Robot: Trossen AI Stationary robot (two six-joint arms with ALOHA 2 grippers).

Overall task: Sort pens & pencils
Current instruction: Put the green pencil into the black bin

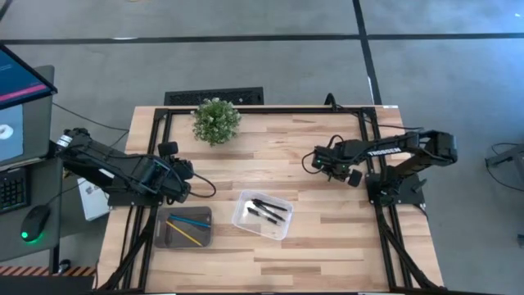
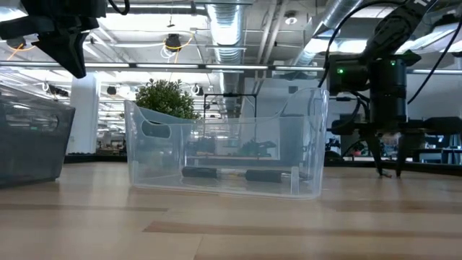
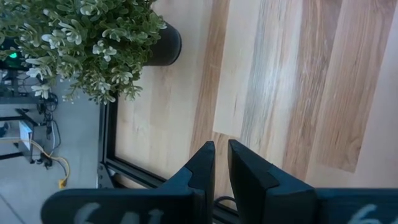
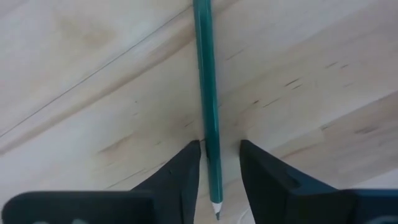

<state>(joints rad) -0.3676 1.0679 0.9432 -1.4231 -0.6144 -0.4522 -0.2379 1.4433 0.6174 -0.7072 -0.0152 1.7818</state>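
Right now the right gripper [image 4: 217, 163], right of centre in the overhead view, straddles a green pencil [image 4: 206, 93] lying on the table [image 1: 327, 238], fingers open and seemingly not yet touching it. Closing off-centre could roll it away or pinch only the tip. Two pencils [image 1: 188, 227] lie in the grey tray [image 1: 165, 236], pens [image 1: 268, 209] in the clear bin [image 1: 240, 215]. The left gripper [image 3: 219, 163] waits nearly closed, empty.

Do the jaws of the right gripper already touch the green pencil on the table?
Apart. In the right wrist view the green pencil lies between the right gripper's open jaws, with bare wood visible on both sides.
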